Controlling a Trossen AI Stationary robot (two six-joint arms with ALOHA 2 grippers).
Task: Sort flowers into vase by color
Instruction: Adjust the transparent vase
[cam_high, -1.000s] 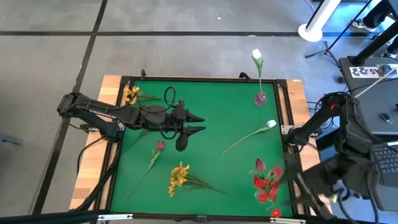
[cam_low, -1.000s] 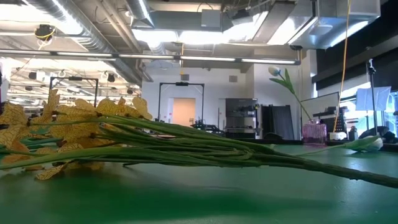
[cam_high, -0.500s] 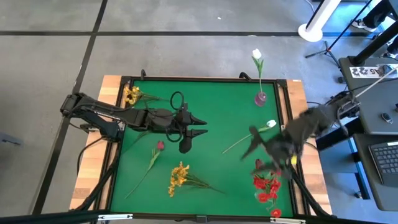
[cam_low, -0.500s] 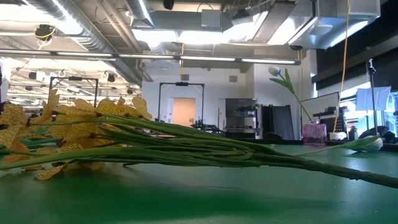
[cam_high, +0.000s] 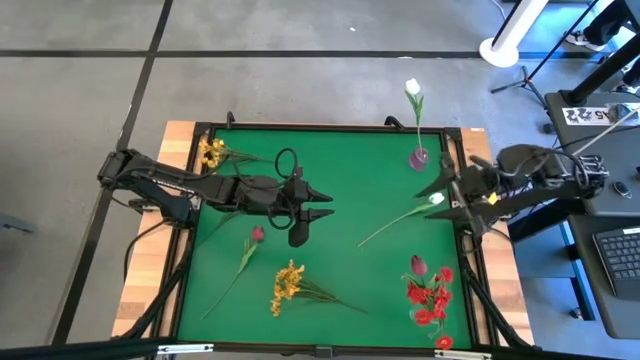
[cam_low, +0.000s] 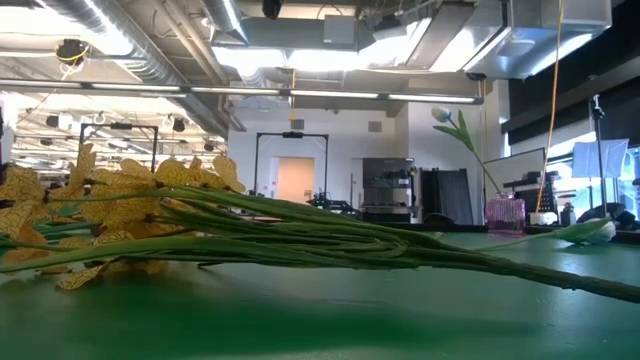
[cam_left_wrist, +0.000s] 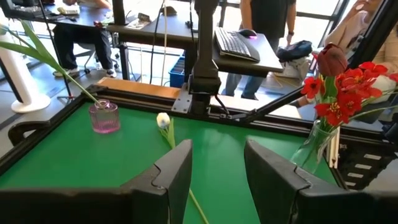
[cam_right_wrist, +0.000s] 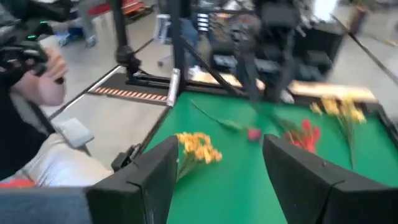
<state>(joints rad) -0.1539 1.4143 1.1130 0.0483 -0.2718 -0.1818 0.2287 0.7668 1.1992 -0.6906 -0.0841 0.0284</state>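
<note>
On the green bench (cam_high: 330, 180), the left end effector (cam_high: 318, 199) hovers near the middle, fingers spread apart and empty; a dark pink bud (cam_high: 257, 234) lies just beside and below it, yellow sprays (cam_high: 287, 283) nearer the front edge. To the right, a white tulip (cam_high: 434, 200) lies loose, its head right at the right end effector (cam_high: 443, 190), which is also open and holds nothing. That arm should probably drop onto the thin stem, not the bloom, and close gently. The pink vase (cam_high: 419, 157) with one tulip stands just behind.

left gripper (cam_high: 325, 200) mid-table, right gripper (cam_high: 440, 190) apparently open
</note>
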